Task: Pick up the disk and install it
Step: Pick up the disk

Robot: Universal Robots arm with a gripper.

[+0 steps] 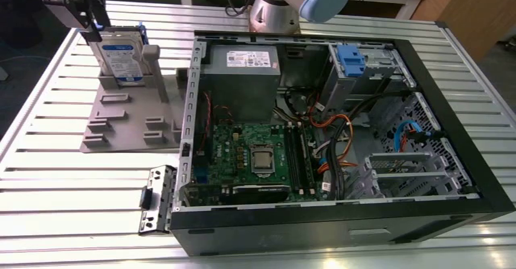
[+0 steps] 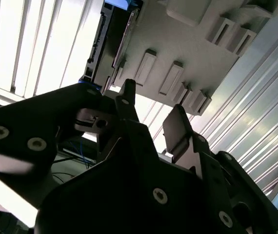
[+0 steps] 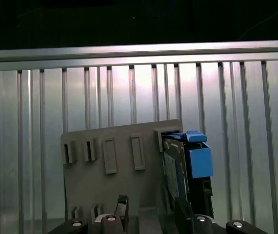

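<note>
disk (image 1: 121,56) upright in grey holder (image 1: 129,118) — upper left of exterior view
gripper (image 2: 151,112) is held open above it; fingers (image 2: 178,129) are best squared to its faces.

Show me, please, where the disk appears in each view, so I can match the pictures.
Exterior view: the disk stands on edge in the grey holder, at the exterior view's left.
Second wrist view: the disk, edge-on, at the holder's corner.
First wrist view: the disk upright at the holder's end.
Shared landmark: the slotted grey holder.
</note>
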